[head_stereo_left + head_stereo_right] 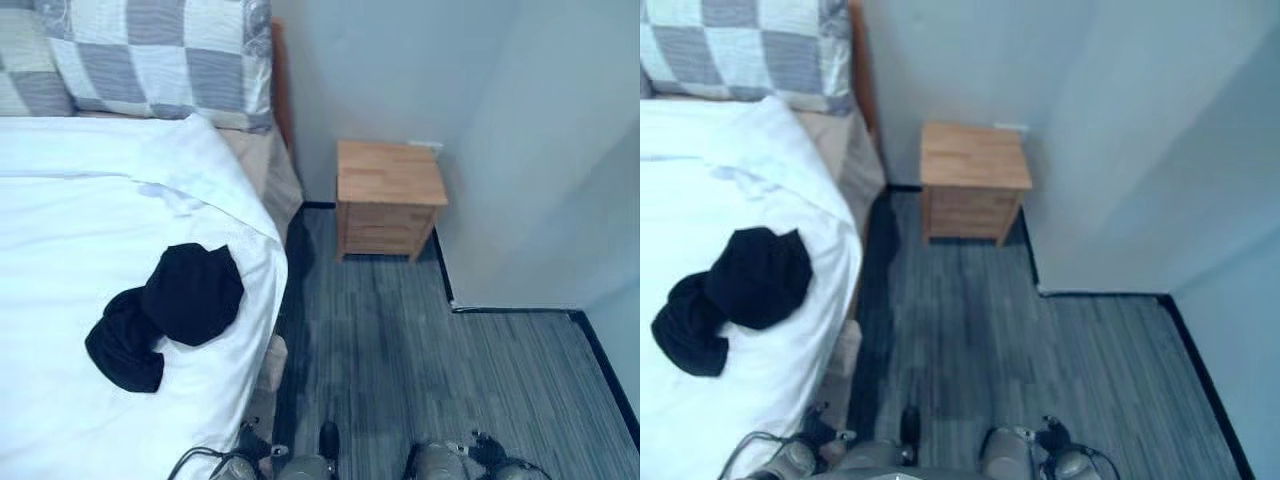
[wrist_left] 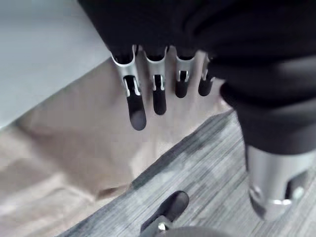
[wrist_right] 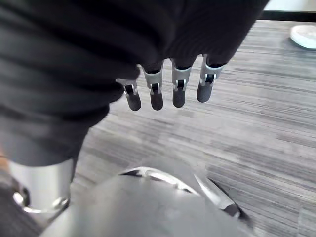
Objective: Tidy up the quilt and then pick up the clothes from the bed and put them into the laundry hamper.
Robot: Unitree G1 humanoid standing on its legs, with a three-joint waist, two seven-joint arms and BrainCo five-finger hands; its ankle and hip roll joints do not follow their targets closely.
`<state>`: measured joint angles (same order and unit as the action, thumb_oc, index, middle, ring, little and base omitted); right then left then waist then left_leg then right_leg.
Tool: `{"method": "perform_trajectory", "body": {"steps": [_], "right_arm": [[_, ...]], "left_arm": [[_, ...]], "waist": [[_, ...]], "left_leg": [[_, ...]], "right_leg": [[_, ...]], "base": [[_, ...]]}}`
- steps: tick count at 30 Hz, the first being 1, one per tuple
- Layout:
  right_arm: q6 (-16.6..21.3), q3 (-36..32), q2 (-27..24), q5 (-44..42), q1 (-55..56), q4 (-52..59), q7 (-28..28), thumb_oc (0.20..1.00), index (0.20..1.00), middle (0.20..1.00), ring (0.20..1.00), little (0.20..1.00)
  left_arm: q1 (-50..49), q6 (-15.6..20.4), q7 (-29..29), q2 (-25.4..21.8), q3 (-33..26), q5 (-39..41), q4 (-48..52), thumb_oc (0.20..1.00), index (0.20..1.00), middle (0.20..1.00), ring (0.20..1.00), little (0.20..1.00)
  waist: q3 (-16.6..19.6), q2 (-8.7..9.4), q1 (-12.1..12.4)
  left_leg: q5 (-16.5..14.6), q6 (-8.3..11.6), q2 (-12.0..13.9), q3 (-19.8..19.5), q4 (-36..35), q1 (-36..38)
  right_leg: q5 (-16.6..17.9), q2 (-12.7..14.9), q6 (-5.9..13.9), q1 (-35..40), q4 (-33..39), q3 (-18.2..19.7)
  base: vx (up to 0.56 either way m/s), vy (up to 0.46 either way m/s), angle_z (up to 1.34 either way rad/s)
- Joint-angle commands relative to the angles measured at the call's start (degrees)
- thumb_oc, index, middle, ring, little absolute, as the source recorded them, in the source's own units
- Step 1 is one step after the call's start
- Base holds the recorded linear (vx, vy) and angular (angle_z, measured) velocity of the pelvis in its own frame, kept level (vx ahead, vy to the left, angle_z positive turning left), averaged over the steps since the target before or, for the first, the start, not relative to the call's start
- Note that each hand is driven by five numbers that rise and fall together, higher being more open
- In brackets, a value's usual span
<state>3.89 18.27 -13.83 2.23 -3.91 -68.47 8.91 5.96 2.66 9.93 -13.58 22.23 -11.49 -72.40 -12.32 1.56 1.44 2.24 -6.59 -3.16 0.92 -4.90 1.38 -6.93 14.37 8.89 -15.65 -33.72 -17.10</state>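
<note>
A bundle of black clothes (image 1: 165, 312) lies on the white quilt (image 1: 70, 260) near the bed's right edge, also seen as black clothes (image 1: 735, 292) in the right eye view. The quilt is spread flat with a folded-back corner near the pillows. My left hand (image 2: 148, 94) hangs beside the bed's beige side, its fingers straight and holding nothing. My right hand (image 3: 168, 89) hangs over the grey floor, fingers straight and relaxed, holding nothing.
Two checked pillows (image 1: 160, 55) lie at the head of the bed. A wooden nightstand (image 1: 388, 198) stands against the wall right of the bed. Grey plank floor (image 1: 430, 380) runs between bed and a wall corner (image 1: 520, 200) at the right.
</note>
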Motion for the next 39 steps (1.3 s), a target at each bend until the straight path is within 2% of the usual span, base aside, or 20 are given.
{"method": "perform_trajectory", "body": {"steps": [1,4,7,10,11,13,14,16,17,18,19,21,22,23,24,26,28,31,34,39], "right_arm": [[-0.49,-1.48,-1.54,-0.81,-1.86,0.52,0.48,1.000,1.000,1.000,1.000,1.000],[-1.28,-3.27,-1.40,-2.29,-1.24,-0.01,0.57,1.000,1.000,1.000,1.000,1.000],[-1.80,-2.95,-1.19,-0.54,-0.31,0.09,0.11,1.000,1.000,1.000,1.000,1.000],[-1.66,-2.88,-1.44,0.32,-0.35,0.42,0.03,1.000,1.000,1.000,1.000,1.000],[-1.10,-2.92,-2.08,-0.25,-1.40,0.99,0.65,1.000,1.000,1.000,1.000,1.000],[-0.41,-3.43,-3.52,-2.20,-2.03,3.43,1.36,1.000,1.000,1.000,1.000,1.000],[-0.23,-4.15,-4.13,-3.21,-2.25,4.55,2.02,1.000,1.000,1.000,1.000,1.000],[0.38,-6.15,-6.22,-5.04,-2.53,8.29,3.10,1.000,1.000,1.000,1.000,1.000],[1.18,-6.92,-8.02,-4.92,-2.25,12.20,3.99,1.000,1.000,1.000,1.000,1.000],[1.13,-6.92,-8.05,-4.91,-2.16,12.29,3.99,1.000,1.000,1.000,1.000,1.000],[0.86,-9.80,-9.59,-3.68,-1.48,16.43,5.38,1.000,1.000,1.000,1.000,1.000],[0.61,-9.94,-10.31,-2.61,-1.23,19.50,5.64,1.000,1.000,1.000,1.000,1.000],[1.13,-13.73,-13.12,-0.27,-0.16,28.15,7.50,1.000,1.000,1.000,1.000,1.000],[1.05,-13.79,-13.13,-0.24,-0.05,28.28,7.49,1.000,1.000,1.000,1.000,1.000],[1.27,-16.39,-15.46,1.96,0.04,36.15,9.31,1.000,1.000,1.000,1.000,1.000],[1.84,-18.32,-16.62,2.60,0.49,38.53,10.58,1.000,1.000,1.000,1.000,1.000],[1.92,-22.04,-19.37,5.41,0.90,43.83,13.24,1.000,1.000,1.000,1.000,1.000],[1.32,-24.28,-22.68,7.58,-0.08,46.97,14.80,1.000,1.000,1.000,1.000,1.000],[1.41,-23.99,-25.52,8.57,-4.27,49.51,14.90,1.000,1.000,1.000,1.000,1.000],[2.17,-16.95,-31.39,8.69,-15.43,47.42,14.02,1.000,1.000,1.000,1.000,1.000]], "left_arm": [[3.37,0.99,2.37,-2.80,-1.24,-0.02,1.08,1.000,1.000,1.000,1.000,1.000],[4.57,1.50,2.61,-2.34,-1.19,-0.83,0.85,1.000,1.000,1.000,1.000,1.000],[2.97,2.00,2.65,-2.22,-2.52,0.25,0.10,1.000,1.000,1.000,1.000,1.000],[1.60,1.95,2.73,-2.46,-3.13,0.48,-0.24,1.000,1.000,1.000,1.000,1.000],[1.40,1.56,2.70,-2.36,-3.99,1.61,0.14,1.000,1.000,1.000,1.000,1.000],[1.64,1.53,3.00,-2.50,-4.36,2.75,0.71,1.000,1.000,1.000,1.000,1.000],[1.19,1.34,2.96,-2.63,-4.70,2.73,0.90,1.000,1.000,1.000,1.000,1.000],[-0.69,1.04,2.71,-2.87,-5.64,2.16,1.10,1.000,1.000,1.000,1.000,1.000],[-2.05,0.58,2.33,-3.51,-6.69,2.32,1.05,1.000,1.000,1.000,1.000,1.000],[-2.11,0.56,2.33,-3.49,-6.68,2.32,1.08,1.000,1.000,1.000,1.000,1.000],[-2.14,0.43,1.86,-3.43,-7.47,1.50,0.36,1.000,1.000,1.000,1.000,1.000],[-3.04,0.15,1.87,-3.68,-7.68,1.30,0.53,1.000,1.000,1.000,1.000,1.000],[-4.18,-0.01,1.90,-3.79,-8.49,0.78,0.78,1.000,1.000,1.000,1.000,1.000],[-4.19,-0.02,1.90,-3.78,-8.46,0.78,0.79,1.000,1.000,1.000,1.000,1.000],[-5.21,-0.21,2.13,-4.20,-8.29,-0.54,0.74,1.000,1.000,1.000,1.000,1.000],[-5.18,0.19,2.38,-4.34,-8.36,-0.80,0.43,1.000,1.000,1.000,1.000,1.000],[-5.28,0.56,2.21,-4.60,-9.43,0.05,0.03,1.000,1.000,1.000,1.000,1.000],[-4.97,0.77,1.97,-5.84,-9.83,0.34,-0.15,1.000,1.000,1.000,1.000,1.000],[-6.72,1.18,1.96,-6.52,-11.34,1.13,0.32,1.000,1.000,1.000,1.000,1.000],[-9.43,2.07,1.73,-6.30,-11.58,4.23,2.42,1.000,1.000,1.000,1.000,1.000]], "waist": [[-3.09,-1.47,-0.25],[-3.19,-1.98,-2.25],[-1.80,-0.92,-1.65],[-0.69,-0.65,-1.67],[-1.55,-0.48,-0.62],[-2.32,1.30,-0.52],[-2.05,1.56,-0.29],[-1.01,2.12,0.10],[-0.48,1.35,0.20],[-0.44,1.37,0.20],[0.17,0.50,-1.09],[0.65,0.43,-1.31],[-0.32,0.21,-3.09],[-0.31,0.25,-3.11],[-1.17,-0.16,-4.34],[-1.47,-0.33,-4.97],[-1.27,0.14,-5.14],[0.17,1.31,-5.18],[1.37,2.51,-3.00],[1.62,1.35,-0.74]], "left_leg": [[-5.92,7.92,4.72,-1.67,-0.10,5.38],[-9.40,8.97,5.61,-6.02,0.56,8.80],[-12.64,10.54,6.70,-8.46,2.87,10.84],[-12.90,11.45,8.24,-10.79,6.81,11.63],[-8.07,13.23,10.18,-7.57,15.93,6.10],[-5.00,12.54,11.95,0.45,25.78,-3.33],[-6.27,11.81,12.92,5.72,24.99,-4.50],[-9.89,9.86,8.77,10.89,21.38,-6.74],[-8.95,8.97,6.28,11.25,17.14,-7.07],[-8.85,8.96,6.21,11.27,16.92,-6.94],[-7.38,8.53,7.48,17.18,9.58,-2.89],[-7.40,7.52,6.15,16.04,6.80,-0.91],[-6.08,6.99,6.39,14.98,3.39,1.49],[-6.03,6.97,6.31,14.93,3.32,1.51],[-5.33,6.97,7.03,12.66,1.33,2.83],[-5.13,7.49,7.46,11.45,0.68,3.72],[-5.07,9.53,8.92,6.45,0.43,3.70],[-5.37,11.18,10.26,2.04,0.11,3.22],[-5.24,12.56,12.26,0.77,0.38,3.55],[-2.17,15.33,16.48,-0.56,-0.10,1.91]], "right_leg": [[6.07,-3.24,0.81,6.84,24.50,1.18],[11.33,-1.27,2.95,4.17,37.99,14.62],[13.88,1.86,4.19,4.29,38.16,11.16],[13.53,1.00,3.92,6.30,35.77,9.95],[12.48,0.69,3.15,9.37,34.48,7.01],[10.84,2.12,1.48,13.26,34.69,1.15],[9.88,1.63,1.07,15.48,35.65,-1.52],[8.96,1.01,0.92,16.91,36.23,-3.21],[7.64,-0.49,0.75,16.45,34.48,-2.69],[7.56,-0.42,0.76,16.41,34.36,-2.67],[6.95,-0.59,1.36,15.96,29.59,-5.21],[6.78,-0.53,2.01,14.97,24.90,-4.80],[11.61,3.04,4.99,11.25,12.83,-5.98],[11.52,3.15,5.01,11.20,12.68,-5.99],[12.07,1.92,5.32,7.92,9.40,-0.32],[10.50,0.27,5.09,7.26,10.58,3.00],[7.35,-0.69,4.31,8.63,20.76,9.81],[7.48,-1.17,3.61,10.89,32.41,17.21],[8.61,-1.50,3.95,12.98,36.03,16.66],[6.45,-5.28,2.17,15.06,38.56,14.03]], "base": [[0.62,-0.231,0.92],[0.65,-0.235,1.37],[0.50,-0.301,1.34],[0.50,-0.365,1.33],[0.18,-0.343,1.26],[0.15,-0.414,1.37],[0.12,-0.293,1.32],[0.13,-0.137,1.24],[0.09,-0.024,0.81],[0.14,-0.074,0.23],[0.15,-0.029,0.15],[0.14,0.009,0.91],[0.08,0.001,0.87],[0.09,-0.038,0.82],[0.04,-0.073,1.12],[0.06,-0.132,1.35],[0.15,-0.351,0.99],[0.17,-0.375,1.26],[0.13,-0.350,1.02],[0.10,-0.314,0.35]]}}
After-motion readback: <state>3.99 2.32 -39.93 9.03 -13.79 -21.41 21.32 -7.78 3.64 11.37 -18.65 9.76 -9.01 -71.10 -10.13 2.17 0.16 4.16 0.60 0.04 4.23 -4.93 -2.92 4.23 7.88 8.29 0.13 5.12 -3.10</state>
